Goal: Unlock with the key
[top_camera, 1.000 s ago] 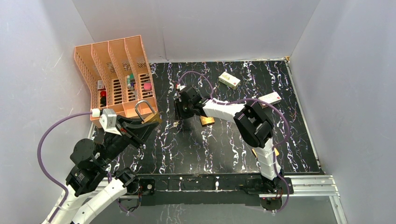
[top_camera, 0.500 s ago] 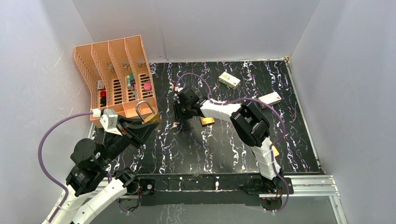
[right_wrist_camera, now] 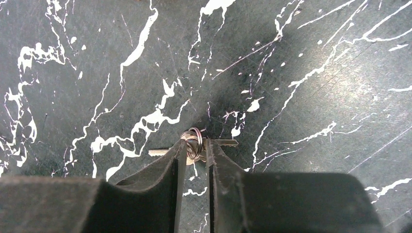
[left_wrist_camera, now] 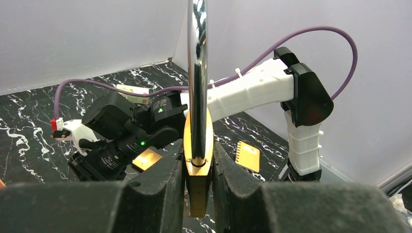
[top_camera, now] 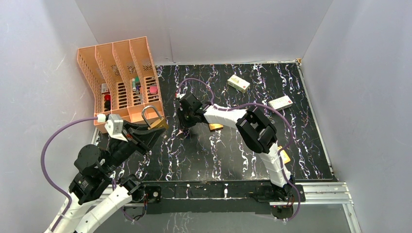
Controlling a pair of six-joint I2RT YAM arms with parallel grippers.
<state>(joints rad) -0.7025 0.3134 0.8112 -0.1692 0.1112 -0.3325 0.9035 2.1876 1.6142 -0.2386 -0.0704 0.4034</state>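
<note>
The key [right_wrist_camera: 193,141], a tiny silver bunch on a ring, lies on the black marble table [right_wrist_camera: 291,73]. My right gripper [right_wrist_camera: 193,148] reaches down over it, its fingertips pressed against the ring from both sides while two blades stick out left and right. From above, that gripper [top_camera: 183,126] sits mid-table over the key. My left gripper [left_wrist_camera: 198,167] is shut on a brass padlock [left_wrist_camera: 198,141], held upright with its steel shackle [left_wrist_camera: 197,58] pointing up. In the top view this padlock [top_camera: 156,122] hangs just off the rack's near corner.
A flat golden object [top_camera: 215,126] lies just right of the right wrist. An orange file rack [top_camera: 116,73] with small items stands at the back left. Two white boxes [top_camera: 238,83] [top_camera: 281,103] lie at the back right. A yellow notepad [left_wrist_camera: 249,156] rests near the right arm's base.
The right gripper slid a little left and down onto the key and its jaws narrowed around the ring. The left arm and its padlock stayed still.
</note>
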